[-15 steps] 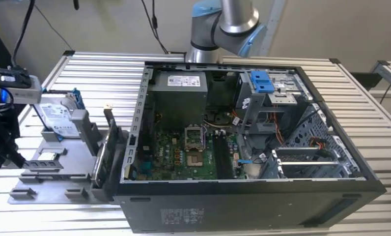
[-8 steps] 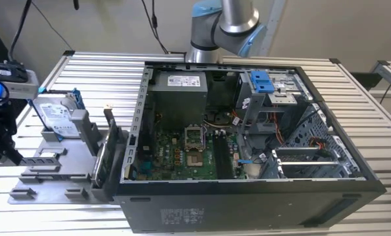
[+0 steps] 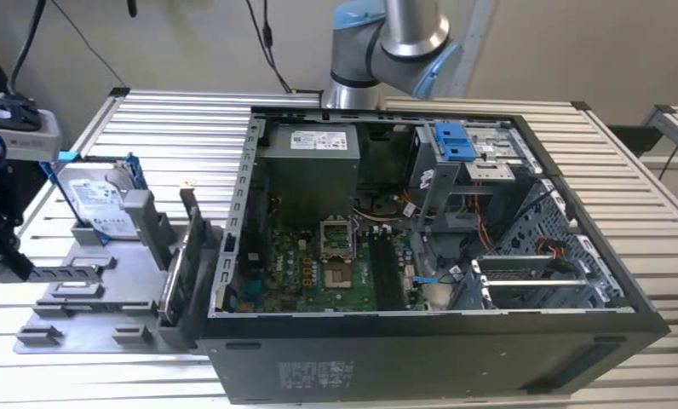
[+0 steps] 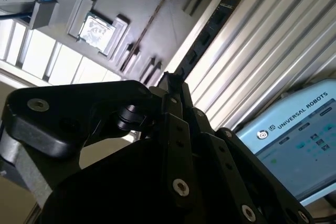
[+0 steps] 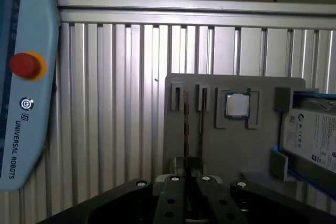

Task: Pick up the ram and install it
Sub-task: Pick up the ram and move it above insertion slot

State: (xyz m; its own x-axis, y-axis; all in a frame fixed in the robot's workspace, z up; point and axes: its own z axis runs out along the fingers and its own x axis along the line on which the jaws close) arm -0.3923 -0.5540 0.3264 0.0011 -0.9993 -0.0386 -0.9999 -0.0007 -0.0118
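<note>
My gripper (image 5: pixel 190 176) hangs over the grey fixture plate (image 5: pixel 262 156), its black fingers drawn close together. The ram (image 4: pixel 207 30) is a long dark stick with black chips that reaches out from the fingertips (image 4: pixel 169 80) over the plate's edge. In the first wrist view the ram (image 5: pixel 185 129) shows edge-on as a thin line running up from the gripper. In the exterior view my gripper (image 3: pixel 1 247) is at the far left, beside the plate (image 3: pixel 100 315). The open computer case (image 3: pixel 611 311) lies to the exterior view's right, with its green motherboard (image 3: pixel 305 273) showing.
A second thin stick (image 5: pixel 202 121) stands in a slot on the plate. A processor chip (image 5: pixel 237 106) and a silver hard drive with blue rails (image 3: pixel 94 200) also rest there. A teach pendant (image 5: pixel 21 87) lies on the ribbed table. A tall dark card (image 3: pixel 192 256) stands by the case.
</note>
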